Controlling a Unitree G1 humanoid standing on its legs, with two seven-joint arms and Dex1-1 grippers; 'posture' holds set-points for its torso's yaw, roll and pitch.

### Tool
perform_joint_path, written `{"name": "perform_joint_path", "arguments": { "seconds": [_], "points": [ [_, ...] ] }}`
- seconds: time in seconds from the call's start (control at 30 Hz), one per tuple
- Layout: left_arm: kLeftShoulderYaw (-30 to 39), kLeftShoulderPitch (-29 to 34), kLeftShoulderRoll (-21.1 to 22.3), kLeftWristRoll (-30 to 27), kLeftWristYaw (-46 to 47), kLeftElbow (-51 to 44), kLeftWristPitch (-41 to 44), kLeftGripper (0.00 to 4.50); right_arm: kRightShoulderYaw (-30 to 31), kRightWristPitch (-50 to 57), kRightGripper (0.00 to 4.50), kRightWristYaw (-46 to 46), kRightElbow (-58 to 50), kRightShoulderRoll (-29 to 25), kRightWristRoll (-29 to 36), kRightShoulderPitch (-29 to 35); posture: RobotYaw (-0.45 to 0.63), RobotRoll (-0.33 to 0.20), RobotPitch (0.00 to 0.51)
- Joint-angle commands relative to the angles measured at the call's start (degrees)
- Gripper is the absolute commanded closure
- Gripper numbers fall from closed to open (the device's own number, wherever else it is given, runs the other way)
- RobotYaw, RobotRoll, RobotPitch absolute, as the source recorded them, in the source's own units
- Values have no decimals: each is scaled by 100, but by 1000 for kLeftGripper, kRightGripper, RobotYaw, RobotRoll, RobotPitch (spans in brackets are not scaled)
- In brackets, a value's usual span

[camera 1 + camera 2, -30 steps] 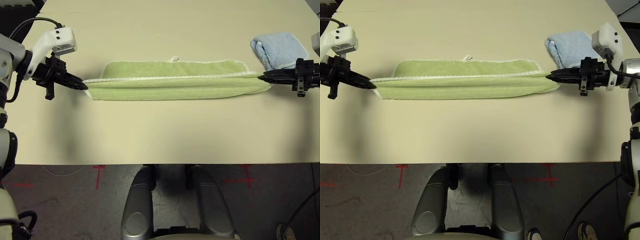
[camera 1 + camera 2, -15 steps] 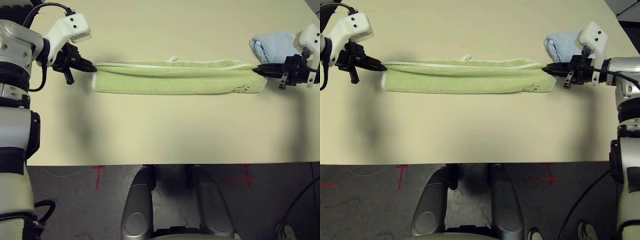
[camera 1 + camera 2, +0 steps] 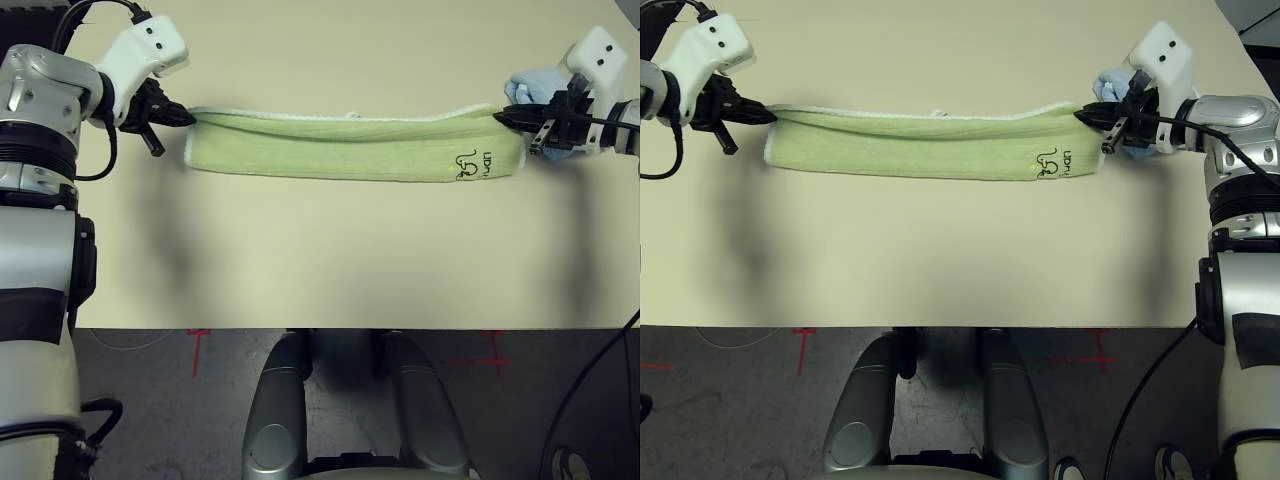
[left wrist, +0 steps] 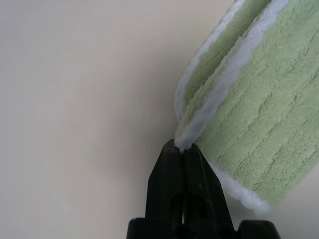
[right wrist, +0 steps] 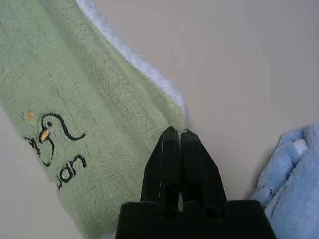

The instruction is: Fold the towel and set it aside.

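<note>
So here's what I'm looking at from my end: the towel point(image 3: 350, 147) is stretched out sideways as a long folded strip across the far half of the bench point(image 3: 330, 260), light green terry with white stitched edging along its far edge. There's a small white loop sticking up from that far edge about mid-length. Near its right end there's dark stitched lettering and a little bird-ish outline facing up.

My left end effector point(image 3: 188, 118) is pressed together on the towel's far-left corner. In the left wrist view the two black fingertips point(image 4: 182, 149) are closed right on the white edging where the layers meet. The right end effector point(image 3: 1081, 113) is doing the same at the far-right corner, pinching the edge of the fold; the right wrist cam shows its tips tight together on the green cloth just past the lettering.

The strip sags a bit in the middle between the two grips, and its near long edge lies on the bench.

A smaller light blue towel point(image 5: 294, 174) sits bunched just beside the right end effector, partly hidden behind it in the head views.
</note>
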Motion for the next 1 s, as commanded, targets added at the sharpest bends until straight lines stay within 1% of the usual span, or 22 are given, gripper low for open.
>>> {"name": "perform_joint_path", "arguments": {
  "seconds": [0.03, 0.33, 0.5, 0.53, 0.63, 0.7, 0.8, 0.93, 0.97, 1.0],
  "points": [
    [32, -1, 26, 167, 25, 147, -39, 4475, 6, -45, 4500, 73, 145, -176, -158, 115, 47, 0, 371],
    [2, 32, -16, 366, 98, 280, -101, 4475, 46, -216, 4500, -611, 340, 88, -491, 34, 29, 0, 373],
    [15, 38, -9, 443, 191, 310, -152, 4475, 56, -230, 4500, -615, 450, 159, -555, -33, 37, 0, 371],
    [22, 55, -16, 470, 385, 311, -230, 4493, 37, -229, 4229, -520, 471, 155, -522, -38, 38, 0, 371],
    [60, 65, -47, 481, 729, 347, -339, 3796, -40, -297, 3316, -420, 565, 74, -459, -65, 34, 0, 368],
    [78, 45, -49, 474, 721, 365, -347, 3150, -91, -326, 2631, -400, 622, 21, -422, -95, 34, 0, 368],
    [107, -31, 1, 478, 722, 377, -356, 1994, -197, -304, 1467, -163, 706, -117, -317, -141, 29, 0, 363],
    [111, -84, 88, 495, 630, 365, -370, 515, -350, -419, 117, -234, 778, -164, -273, -174, 29, 0, 363],
    [111, -101, 112, 499, 588, 353, -367, 123, -418, -450, 0, -249, 786, -155, -224, -186, 29, 0, 363],
    [112, -128, 141, 499, 506, 328, -354, 30, -492, -491, 0, -308, 794, -138, -179, -209, 29, 0, 363]
  ]
}}
